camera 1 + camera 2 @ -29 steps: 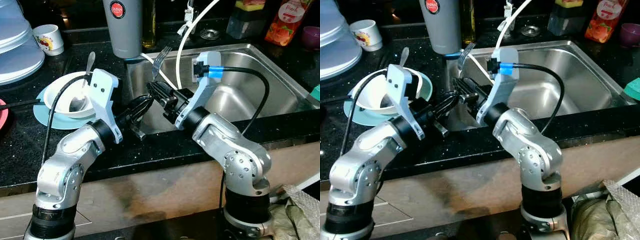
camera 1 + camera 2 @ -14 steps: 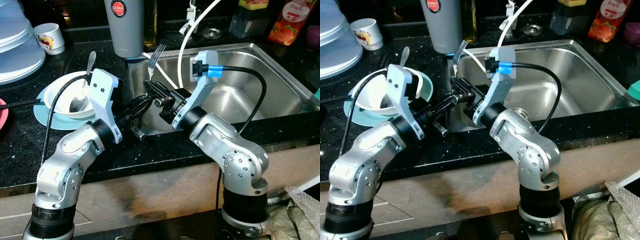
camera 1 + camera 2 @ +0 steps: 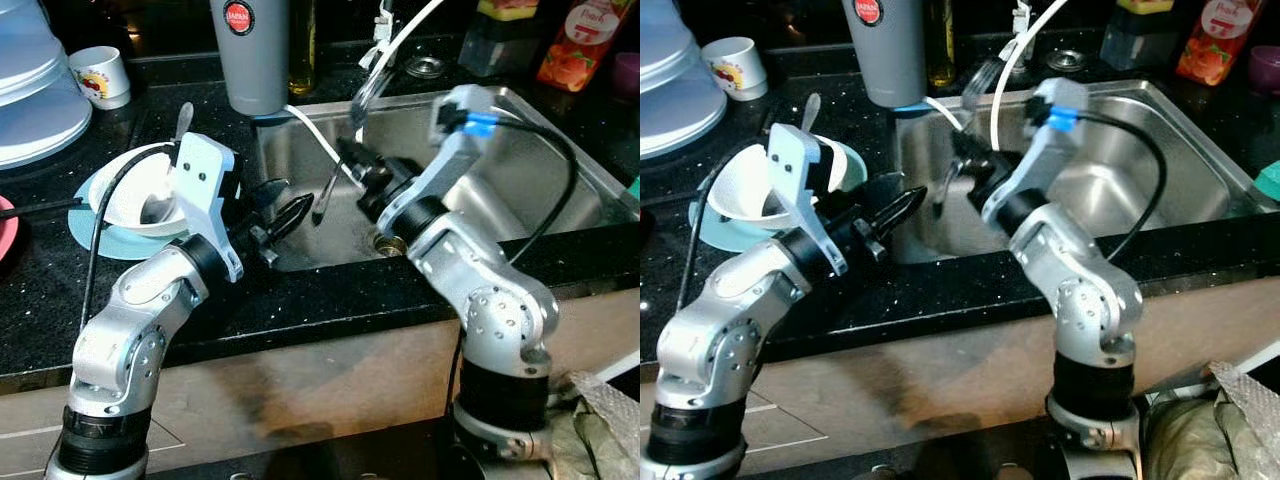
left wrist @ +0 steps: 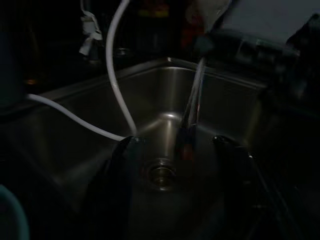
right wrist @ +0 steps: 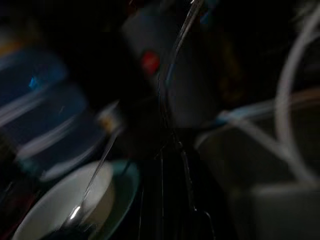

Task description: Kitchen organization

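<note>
While our right gripper (image 3: 352, 160) is clamped on the fork (image 3: 340, 150) above the sink (image 3: 520, 180), we judge the sorting of cutlery to be mid-step. Next, we must carry it to a proper holder. Our left gripper (image 3: 285, 212), fingers apart and empty, hovers at the sink's near corner.
</note>
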Motion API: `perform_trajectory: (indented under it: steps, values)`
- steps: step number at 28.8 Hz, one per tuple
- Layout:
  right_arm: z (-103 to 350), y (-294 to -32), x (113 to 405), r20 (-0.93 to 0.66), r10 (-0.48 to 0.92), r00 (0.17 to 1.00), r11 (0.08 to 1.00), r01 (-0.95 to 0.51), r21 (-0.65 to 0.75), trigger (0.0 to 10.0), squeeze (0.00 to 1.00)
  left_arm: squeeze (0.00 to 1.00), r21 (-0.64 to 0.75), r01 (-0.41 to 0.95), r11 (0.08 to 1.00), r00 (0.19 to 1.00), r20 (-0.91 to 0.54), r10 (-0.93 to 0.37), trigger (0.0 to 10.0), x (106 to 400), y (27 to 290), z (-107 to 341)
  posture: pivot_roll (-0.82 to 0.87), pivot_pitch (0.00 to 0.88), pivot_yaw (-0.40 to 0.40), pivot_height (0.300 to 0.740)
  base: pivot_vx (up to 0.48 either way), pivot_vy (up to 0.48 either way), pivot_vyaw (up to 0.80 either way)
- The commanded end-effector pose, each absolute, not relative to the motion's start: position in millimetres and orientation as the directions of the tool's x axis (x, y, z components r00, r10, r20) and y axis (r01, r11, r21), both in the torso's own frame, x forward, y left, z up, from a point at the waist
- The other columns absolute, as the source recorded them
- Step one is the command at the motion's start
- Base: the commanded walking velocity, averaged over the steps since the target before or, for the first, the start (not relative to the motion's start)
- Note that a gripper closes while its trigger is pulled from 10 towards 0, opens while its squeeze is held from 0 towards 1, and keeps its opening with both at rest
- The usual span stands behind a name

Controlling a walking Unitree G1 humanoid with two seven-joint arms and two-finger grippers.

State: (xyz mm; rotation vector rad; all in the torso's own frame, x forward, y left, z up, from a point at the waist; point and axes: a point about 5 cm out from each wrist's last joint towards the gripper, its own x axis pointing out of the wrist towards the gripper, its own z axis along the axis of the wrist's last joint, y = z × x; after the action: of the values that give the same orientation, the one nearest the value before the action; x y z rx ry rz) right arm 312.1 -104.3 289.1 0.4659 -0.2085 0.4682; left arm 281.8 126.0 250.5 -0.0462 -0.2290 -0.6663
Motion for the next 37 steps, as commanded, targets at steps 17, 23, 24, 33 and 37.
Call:
perform_trajectory:
  steps: [17,23,24,33,37]
  values:
    - [307.1,-131.3,342.8,0.372,0.302,0.878,0.924,-0.366,0.115,0.0,0.00,0.00,0.145,0.645,0.750,0.725,0.195,-0.661,10.0,276.1,128.8,256.1,0.03,0.164,-0.026,0.740,0.000,0.000,0.00]
    - [306.0,-133.1,349.8,0.372,0.313,0.874,0.928,-0.364,0.075,0.0,0.00,0.00,0.170,0.668,0.724,0.701,0.181,-0.690,10.0,272.4,126.0,259.2,0.04,0.178,-0.026,0.740,0.000,0.000,0.00]
    - [305.7,-133.7,351.2,0.373,0.314,0.873,0.929,-0.363,0.067,0.0,0.00,0.00,0.177,0.667,0.724,0.702,0.175,-0.690,10.0,272.3,126.9,259.3,0.05,0.180,-0.026,0.740,0.000,0.000,0.00]
    - [288.1,-141.3,360.5,0.280,0.314,0.907,0.945,-0.327,-0.001,0.0,0.00,0.00,0.218,0.712,0.667,0.662,0.107,-0.742,10.0,271.8,127.2,259.6,0.06,0.183,-0.003,0.740,0.000,0.000,0.00]
    - [272.5,-145.1,366.4,0.185,0.339,0.922,0.941,-0.334,-0.061,0.0,0.00,0.00,0.241,0.754,0.611,0.617,0.060,-0.785,10.0,272.4,124.3,259.5,0.06,0.181,0.002,0.740,0.000,0.000,0.00]
